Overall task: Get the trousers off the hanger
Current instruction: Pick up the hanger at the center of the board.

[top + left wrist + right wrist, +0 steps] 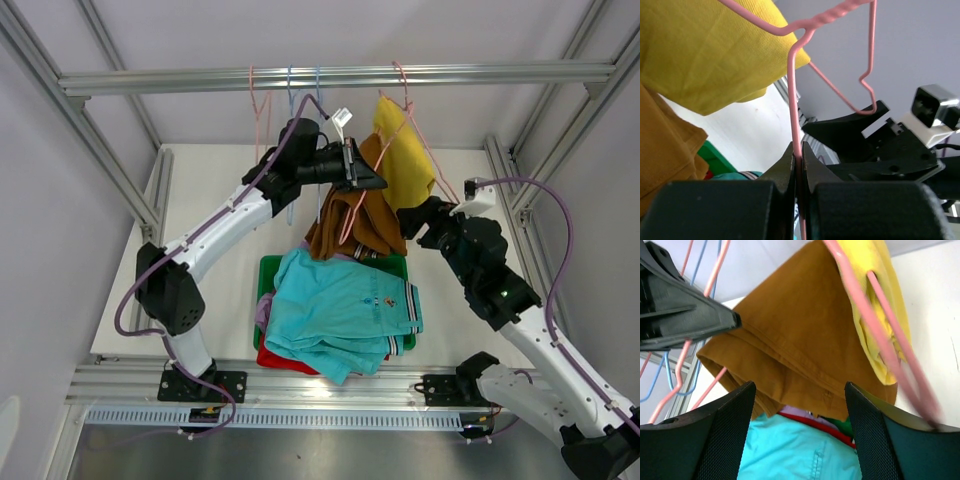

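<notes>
Green tray (268, 272) sits on white worktop (190, 180), toward the near edge. Metal rail (150, 82) spans the frame overhead. Bare pink hanger (254, 105) and blue hangers (291, 100) hang from it, left of centre.

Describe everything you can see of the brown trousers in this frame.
The brown trousers are a small pair in matte woven cloth, folded over a pink wire hanger and hanging in a peaked drape; a stitched hem runs along the lower edge. The yellow pair hangs close against their right side, and the teal pair lies below. The right gripper is open to the right of them, fingers not touching. The left gripper is shut on the hanger's wire beside them.
</notes>
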### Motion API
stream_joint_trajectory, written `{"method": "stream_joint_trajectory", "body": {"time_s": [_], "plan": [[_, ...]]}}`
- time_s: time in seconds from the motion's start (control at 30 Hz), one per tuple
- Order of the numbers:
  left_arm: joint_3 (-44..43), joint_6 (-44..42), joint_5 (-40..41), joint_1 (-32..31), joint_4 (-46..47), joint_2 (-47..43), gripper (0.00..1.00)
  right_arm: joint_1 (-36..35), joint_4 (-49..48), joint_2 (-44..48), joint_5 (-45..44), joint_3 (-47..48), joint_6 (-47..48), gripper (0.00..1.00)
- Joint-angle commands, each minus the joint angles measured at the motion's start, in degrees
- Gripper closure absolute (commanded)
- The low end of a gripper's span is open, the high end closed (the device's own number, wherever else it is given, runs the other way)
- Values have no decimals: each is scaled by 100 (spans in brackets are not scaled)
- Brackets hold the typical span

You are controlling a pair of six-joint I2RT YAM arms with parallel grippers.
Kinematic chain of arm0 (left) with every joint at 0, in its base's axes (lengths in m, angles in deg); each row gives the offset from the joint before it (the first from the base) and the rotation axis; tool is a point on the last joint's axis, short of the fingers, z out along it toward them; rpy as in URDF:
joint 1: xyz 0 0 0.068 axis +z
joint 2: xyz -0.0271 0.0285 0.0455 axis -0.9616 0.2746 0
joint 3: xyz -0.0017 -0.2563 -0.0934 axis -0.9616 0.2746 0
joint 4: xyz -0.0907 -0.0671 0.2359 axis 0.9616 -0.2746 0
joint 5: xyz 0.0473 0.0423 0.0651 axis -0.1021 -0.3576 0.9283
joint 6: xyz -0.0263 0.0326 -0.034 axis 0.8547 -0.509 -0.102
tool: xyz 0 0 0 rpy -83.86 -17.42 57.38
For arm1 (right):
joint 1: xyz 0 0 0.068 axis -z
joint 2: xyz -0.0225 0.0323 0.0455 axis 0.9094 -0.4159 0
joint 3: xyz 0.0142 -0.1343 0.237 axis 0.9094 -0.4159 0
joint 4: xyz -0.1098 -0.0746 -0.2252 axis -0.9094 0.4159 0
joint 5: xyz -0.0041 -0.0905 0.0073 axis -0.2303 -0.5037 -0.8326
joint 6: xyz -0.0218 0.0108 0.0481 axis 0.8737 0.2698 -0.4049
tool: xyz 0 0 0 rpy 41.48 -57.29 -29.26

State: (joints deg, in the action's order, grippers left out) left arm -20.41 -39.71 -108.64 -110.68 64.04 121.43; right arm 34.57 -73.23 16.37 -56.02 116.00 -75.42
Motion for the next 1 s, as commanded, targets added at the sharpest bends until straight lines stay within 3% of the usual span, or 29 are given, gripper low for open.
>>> {"method": "stream_joint_trajectory", "body": {"time_s": [0.0, 0.5, 0.97], "plan": [[-438, -86, -665, -135, 1430, -7, 100, 44, 144, 171, 43, -93, -130, 23], [-1573, -77, -789, -179, 1289, 538, 100, 62, 417, 540, 279, -322, -174, 23], [140, -323, -385, -214, 1754, -1059, 100, 53, 549, 1287, 693, -498, 555, 22]]}}
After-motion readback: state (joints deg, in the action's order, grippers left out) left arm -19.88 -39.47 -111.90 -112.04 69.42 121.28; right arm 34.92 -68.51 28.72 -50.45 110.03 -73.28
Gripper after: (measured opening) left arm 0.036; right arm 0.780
